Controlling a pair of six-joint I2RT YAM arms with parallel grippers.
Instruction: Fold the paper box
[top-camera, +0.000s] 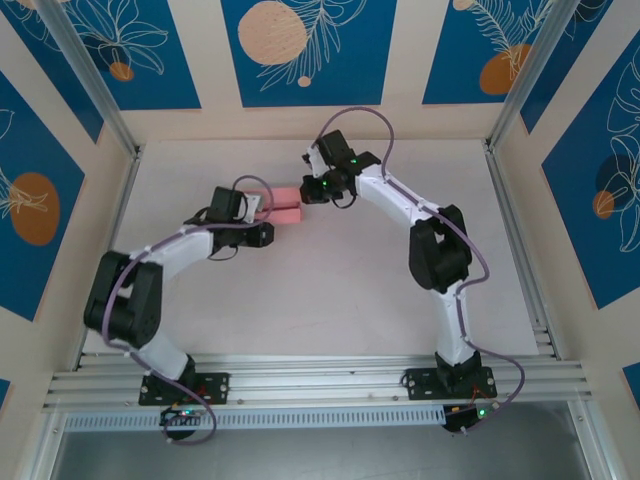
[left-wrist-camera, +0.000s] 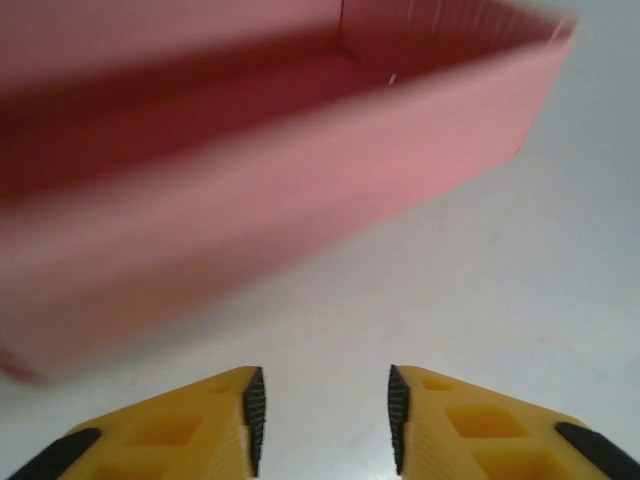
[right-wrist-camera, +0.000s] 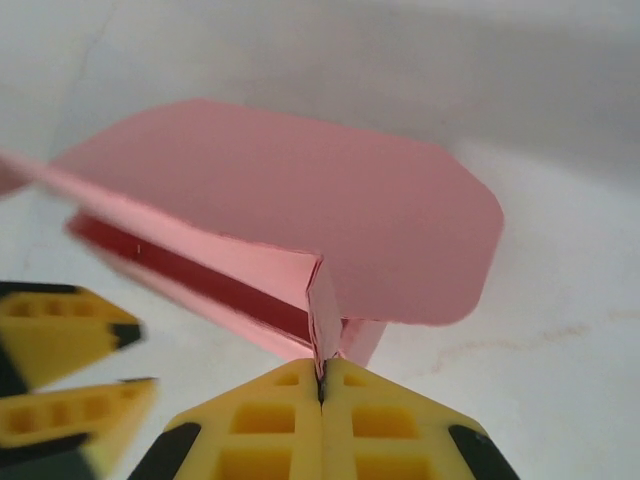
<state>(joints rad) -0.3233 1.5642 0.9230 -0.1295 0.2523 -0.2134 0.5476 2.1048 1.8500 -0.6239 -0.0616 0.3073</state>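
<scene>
The paper box (top-camera: 288, 206) is a small pink card box lying on the white table between my two grippers. In the left wrist view the paper box (left-wrist-camera: 300, 150) lies blurred across the top, its hollow inside showing. My left gripper (left-wrist-camera: 322, 420) stands open just short of its long wall, with nothing between the pads. My right gripper (right-wrist-camera: 321, 388) is shut on a folded end wall of the paper box (right-wrist-camera: 300, 200), whose rounded lid flap spreads away from it. From above, my left gripper (top-camera: 262, 206) sits at the box's left end and my right gripper (top-camera: 308, 190) at its right end.
The left arm's yellow fingers (right-wrist-camera: 70, 365) show at the lower left of the right wrist view, close beside the box. White table (top-camera: 330, 290) stretches in front of the box. Aluminium frame posts (top-camera: 515, 95) and patterned walls enclose the table.
</scene>
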